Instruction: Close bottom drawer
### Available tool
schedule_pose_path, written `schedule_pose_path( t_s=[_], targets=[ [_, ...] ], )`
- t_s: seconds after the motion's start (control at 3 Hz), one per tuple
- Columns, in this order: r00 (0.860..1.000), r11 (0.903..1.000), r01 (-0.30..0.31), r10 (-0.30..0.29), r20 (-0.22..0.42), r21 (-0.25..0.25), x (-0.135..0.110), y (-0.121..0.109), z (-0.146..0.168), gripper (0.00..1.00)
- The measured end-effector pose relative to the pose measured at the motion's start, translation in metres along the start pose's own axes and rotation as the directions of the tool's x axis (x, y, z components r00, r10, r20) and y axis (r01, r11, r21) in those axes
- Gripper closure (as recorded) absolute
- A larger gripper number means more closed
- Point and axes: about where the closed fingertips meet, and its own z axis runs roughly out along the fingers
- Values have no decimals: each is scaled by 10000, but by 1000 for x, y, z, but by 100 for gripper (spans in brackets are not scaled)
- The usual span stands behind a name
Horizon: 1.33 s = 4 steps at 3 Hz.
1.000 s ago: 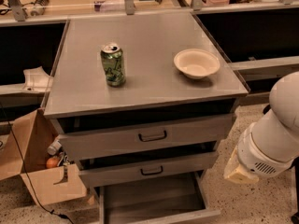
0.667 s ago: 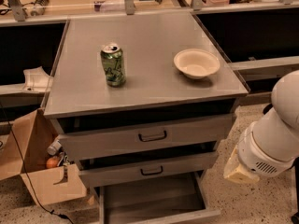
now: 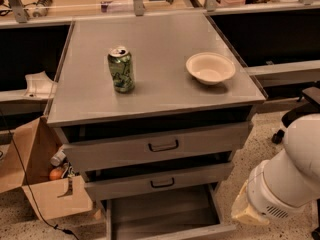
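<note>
1. The bottom drawer (image 3: 161,213) is pulled well out from the foot of the grey cabinet (image 3: 165,39). Its shallow tray is open to view and its front panel sits at the very bottom edge of the view
2. Above it, the middle drawer (image 3: 159,182) and the top drawer (image 3: 159,147) are each a little way out, but far less than the lowest one
3. A green can (image 3: 121,69) and a pale bowl (image 3: 210,68) stand apart on the cabinet top, clear of the job. A cardboard box (image 3: 42,189) sits on the floor to the left
4. The robot's white arm (image 3: 287,181) shows low on the right, just beside the open drawer's right side. The gripper is in sight at the lower right of the view, but I cannot tell whether it is released or clenched
5. What matters next, as I judge it: the drawer's front runs left to right, and the drawer slides straight back into the cabinet. The arm lies off to the right of it, so it would have to come round in front of the panel and push towards the cabinet
</note>
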Motion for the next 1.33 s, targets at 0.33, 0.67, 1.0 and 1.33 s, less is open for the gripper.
schedule_pose_path(
  t_s=[0.33,0.67,1.0,1.33],
  targets=[
    [9983,9953,-330,285,-504,-906,18,25,60,100],
    [9965,9896,-500,403,-734,-1346,28,35,87,100],
    [9961,9874,-575,469,-744,-1472,30,37,92,100],
    [9950,9803,-777,647,-766,-1817,34,43,104,100]
  ],
)
